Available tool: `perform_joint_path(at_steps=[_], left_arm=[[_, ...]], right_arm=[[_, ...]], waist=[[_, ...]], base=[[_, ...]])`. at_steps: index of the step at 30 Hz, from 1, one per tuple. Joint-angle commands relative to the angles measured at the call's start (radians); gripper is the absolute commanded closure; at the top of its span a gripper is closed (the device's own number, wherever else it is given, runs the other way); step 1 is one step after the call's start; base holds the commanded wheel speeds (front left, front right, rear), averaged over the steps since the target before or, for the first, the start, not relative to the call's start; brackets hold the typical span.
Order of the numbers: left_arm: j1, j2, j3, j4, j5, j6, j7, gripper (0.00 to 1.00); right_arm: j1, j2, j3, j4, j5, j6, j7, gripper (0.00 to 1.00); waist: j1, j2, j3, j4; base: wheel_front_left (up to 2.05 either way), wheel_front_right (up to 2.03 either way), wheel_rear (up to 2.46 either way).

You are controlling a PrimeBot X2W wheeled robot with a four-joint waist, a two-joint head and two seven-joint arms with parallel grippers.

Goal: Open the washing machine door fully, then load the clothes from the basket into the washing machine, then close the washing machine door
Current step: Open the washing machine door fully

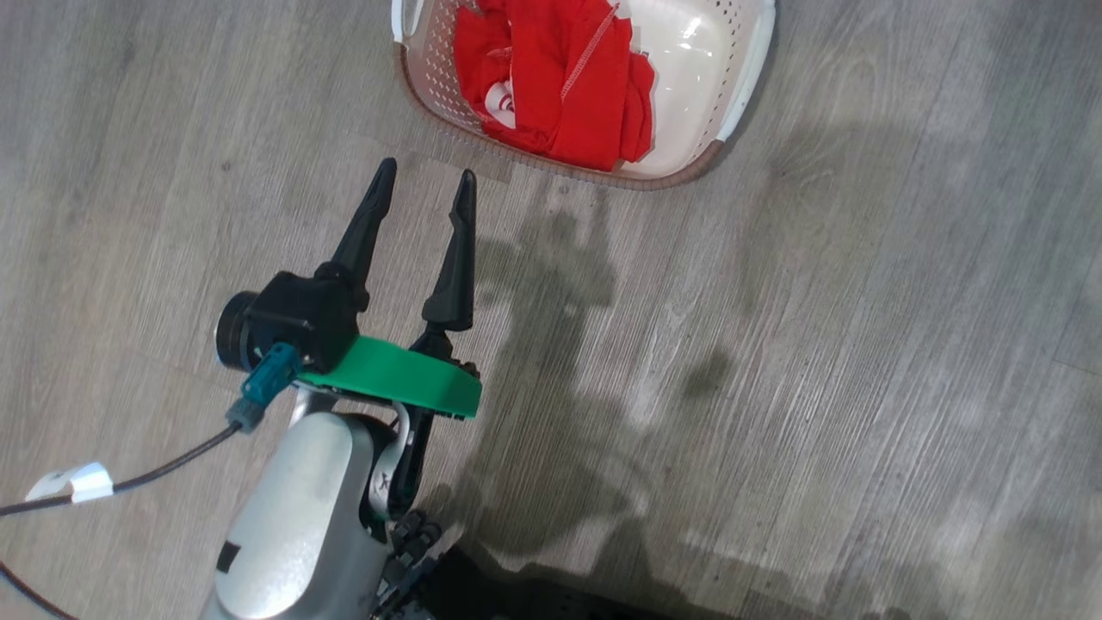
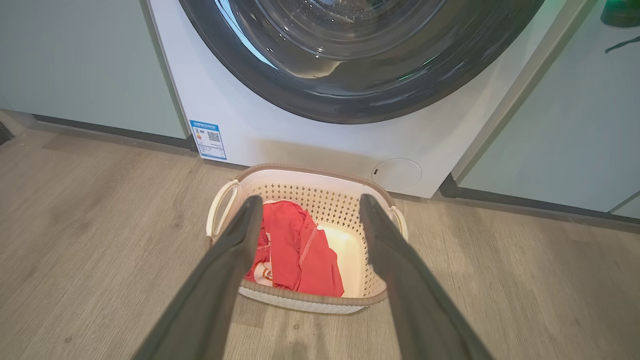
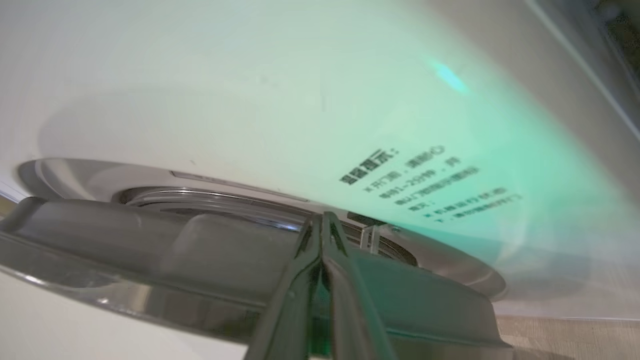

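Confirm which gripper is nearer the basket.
Left. The left gripper hovers open just short of the basket, fingers aimed at it; the right gripper is shut at the door edge.

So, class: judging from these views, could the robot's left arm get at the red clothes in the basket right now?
Probably yes. The left pincer is open and aimed at the basket; bare floor lies between them, and the clothes sit uncovered in its open top.

Bright; floor (image 1: 861, 344) shadows soft; washing machine (image 3: 200, 75) blurry w/ green glare.
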Motion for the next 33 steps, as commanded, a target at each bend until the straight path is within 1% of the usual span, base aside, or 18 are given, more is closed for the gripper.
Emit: perform_joint_path(at_steps=[1, 8, 11, 17, 23, 33], left_arm=[[-0.002, 0.015, 0.025, -0.032, -0.007, 0.005, -0.010, 0.00], [-0.011, 0.015, 0.008, -0.029, -0.018, 0.010, -0.010, 0.00], [-0.012, 0.015, 0.007, -0.031, -0.036, 0.012, -0.010, 0.00], [-0.014, 0.015, 0.006, -0.025, -0.036, 0.011, -0.010, 0.00], [0.000, 0.015, 0.012, -0.015, -0.025, 0.012, -0.010, 0.00], [0.041, 0.015, 0.021, 0.010, -0.007, 0.010, -0.010, 0.00]], right_arm=[[-0.059, 0.040, 0.011, -0.020, -0.001, 0.000, 0.018, 1.00], [-0.078, 0.048, 0.021, -0.006, 0.026, 0.000, 0.060, 1.00], [-0.059, 0.047, 0.036, -0.009, 0.031, 0.000, 0.078, 1.00], [-0.005, 0.041, 0.056, -0.019, 0.053, 0.000, 0.104, 1.00], [0.077, 0.038, 0.081, -0.052, 0.095, 0.000, 0.172, 1.00], [0.270, 0.042, 0.110, -0.116, 0.180, 0.000, 0.234, 1.00]], waist=[[-0.0001, 0.0000, 0.004, 0.002], [-0.0001, 0.0000, 0.009, 0.010], [-0.0001, 0.0000, 0.004, 0.011], [-0.0001, 0.0000, -0.026, 0.014], [-0.0001, 0.0000, -0.076, 0.020], [-0.0001, 0.0000, -0.199, 0.027]], base=[[0.00, 0.00, 0.00], [0.00, 0.00, 0.00], [0.00, 0.00, 0.00], [0.00, 0.00, 0.00], [0.00, 0.00, 0.00], [0.00, 0.00, 0.00]])
